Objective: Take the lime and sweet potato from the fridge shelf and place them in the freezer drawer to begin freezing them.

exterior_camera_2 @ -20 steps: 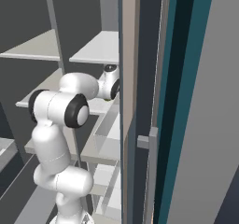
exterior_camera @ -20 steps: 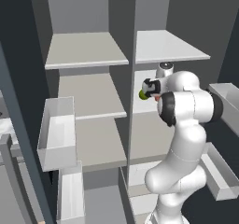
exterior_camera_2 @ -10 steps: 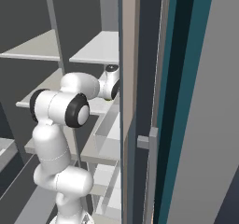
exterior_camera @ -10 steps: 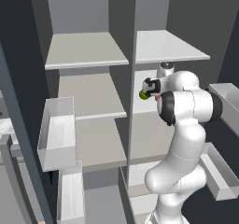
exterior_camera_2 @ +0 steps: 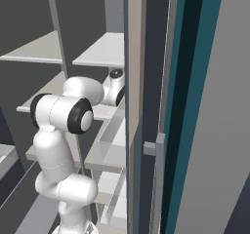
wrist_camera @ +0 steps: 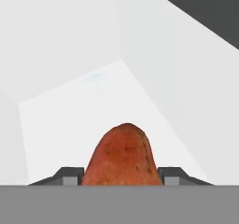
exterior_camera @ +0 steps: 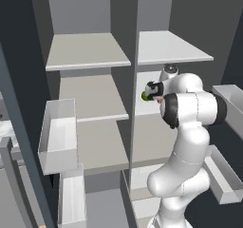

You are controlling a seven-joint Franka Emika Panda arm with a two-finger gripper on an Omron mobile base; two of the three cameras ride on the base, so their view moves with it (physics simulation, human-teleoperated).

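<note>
Sweet potato gripped on the fridge shelf

The sweet potato (wrist_camera: 122, 154) is seen between the two finger tips of the gripper (wrist_camera: 121, 176), which is closed on it, over the pale fridge shelf (wrist_camera: 70, 111). The lime (exterior_camera: 144, 96) is seen just beside the hand. The grasping step seems done; next, a lift and a carry down to the freezer drawer are called for.

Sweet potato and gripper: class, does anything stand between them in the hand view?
Nothing visible does. The sweet potato sits directly between the fingertips of the gripper, which is shut on it.
</note>
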